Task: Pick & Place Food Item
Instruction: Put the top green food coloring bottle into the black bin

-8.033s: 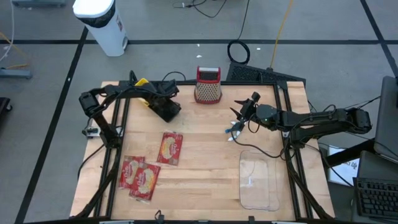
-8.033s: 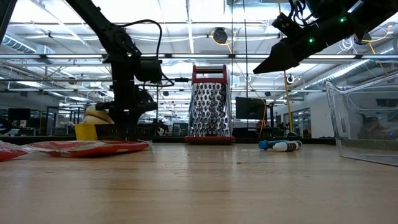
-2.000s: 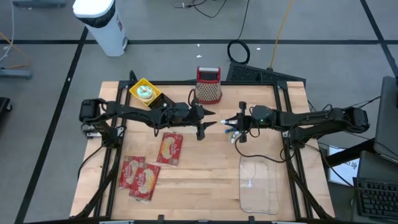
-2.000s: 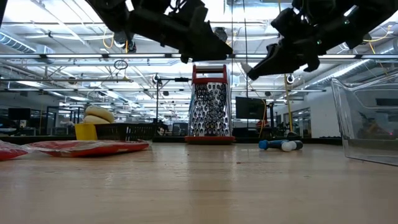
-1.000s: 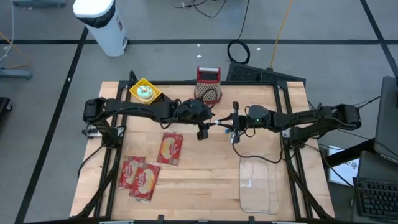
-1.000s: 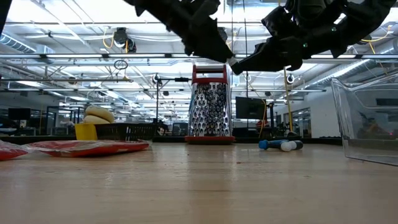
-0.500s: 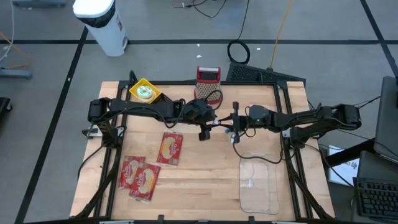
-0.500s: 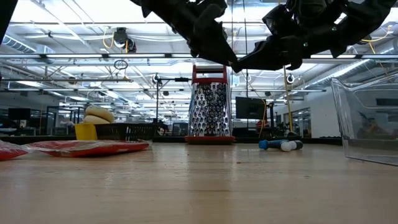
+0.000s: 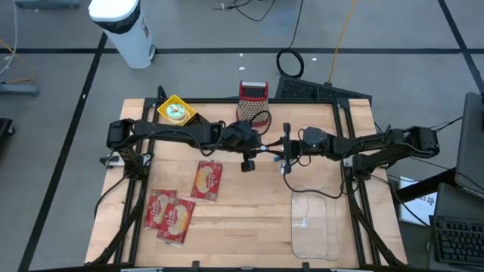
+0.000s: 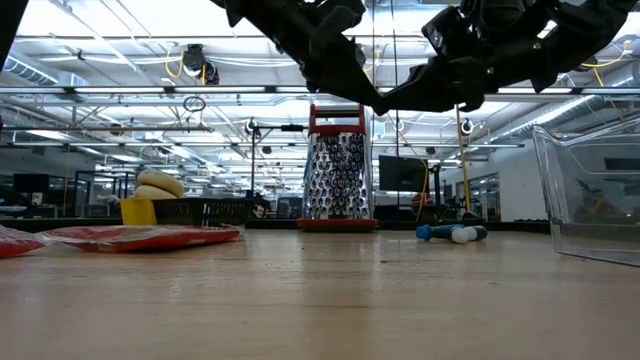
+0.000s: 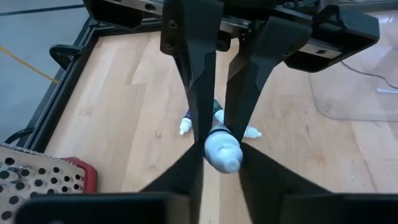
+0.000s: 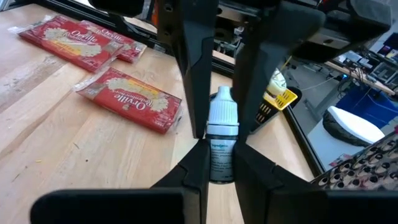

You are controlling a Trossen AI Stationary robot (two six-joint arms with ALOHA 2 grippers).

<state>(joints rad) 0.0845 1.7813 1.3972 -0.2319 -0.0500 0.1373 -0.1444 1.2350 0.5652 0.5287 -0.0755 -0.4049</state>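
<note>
The left arm has swung away from the yellow basket [image 9: 175, 112] at the back-left corner and now reaches across to the middle of the table [image 9: 249, 227], where the two arms meet nose to nose above the wood. Starting at the left: three red packets [image 9: 206, 180] lie flat near the front-left, none of them lifted. The left gripper [image 9: 259, 147] comes in from that side, and its wrist camera shows the fingers pinched narrowly onto the rounded end of a small white bottle [image 11: 222, 152], so it looks to be closing for a handover. Just behind the meeting point stands the red-topped grater [image 9: 253, 103], upright and untouched. Moving right, the right gripper [image 9: 281, 149] has its jaws clamped narrow around the same little bottle [image 12: 221, 140], cap pointing toward the other arm, the whole thing held clear of the table. Beneath them, further back on the wood, several small bottles lie on their sides. To the front right sits the clear plastic tub [image 9: 316, 221], and nothing appears to be inside it yet. My read: a pick is done and a mid-air pass is under way, but no placing has happened, and the packets are all waiting.
</note>
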